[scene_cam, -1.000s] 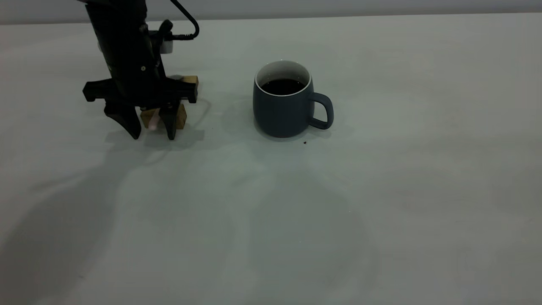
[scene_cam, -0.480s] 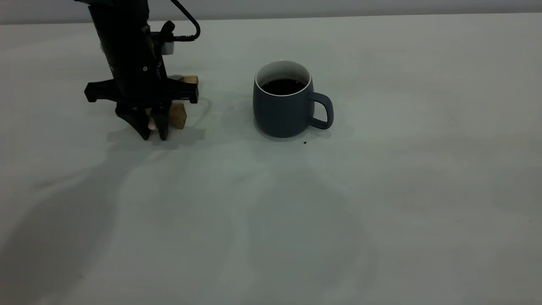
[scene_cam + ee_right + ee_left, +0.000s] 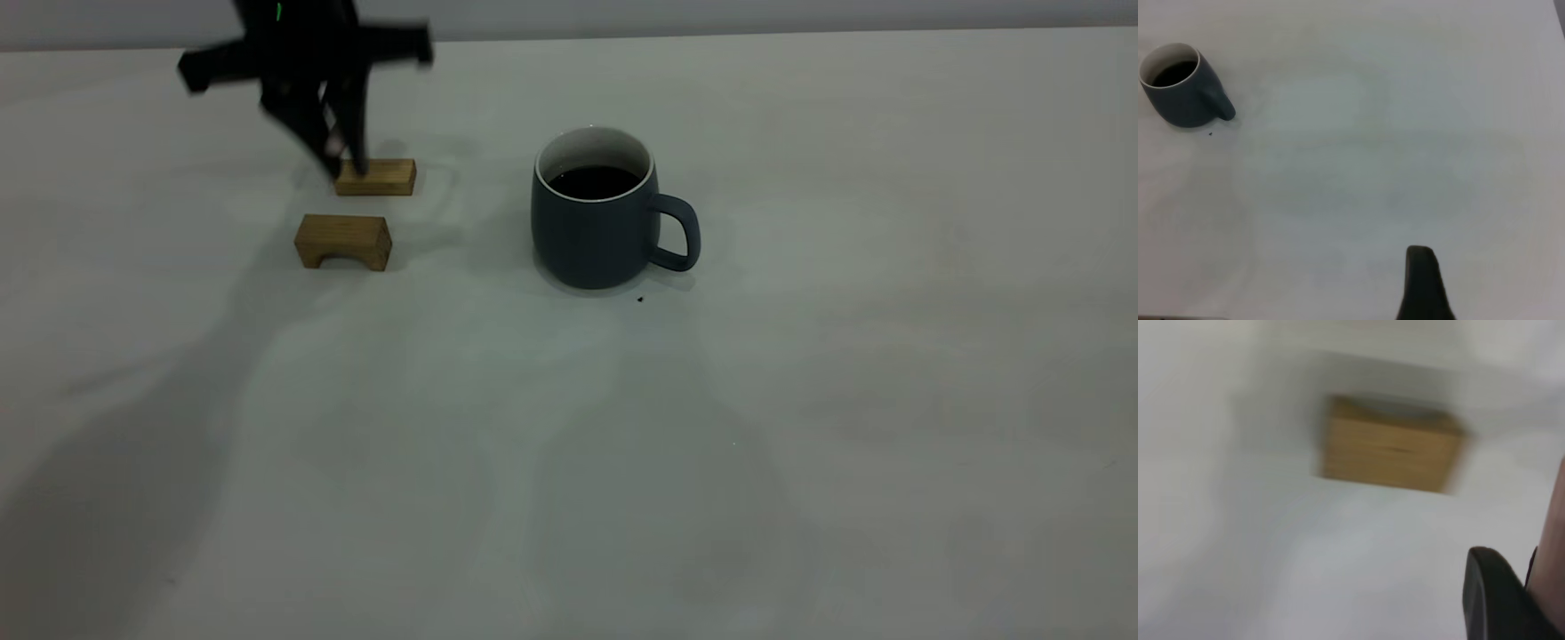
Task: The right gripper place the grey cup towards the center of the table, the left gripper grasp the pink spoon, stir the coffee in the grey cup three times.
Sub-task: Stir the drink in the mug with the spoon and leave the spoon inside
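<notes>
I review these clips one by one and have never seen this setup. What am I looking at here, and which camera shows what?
This is a rig of two robot arms at a table, each ending in a two-fingered gripper. The wide picture comes from a camera facing the arms. The other two come from cameras on the arms' wrists.

On the table stand a grey cup of coffee and two small wooden blocks.

The left gripper hangs above the blocks, blurred by motion, fingers close together with a spoon showing pink between them. Its wrist camera looks down on one block.

The right gripper is outside the wide picture. Its wrist camera shows only a dark tip of it, with the cup far off.
</notes>
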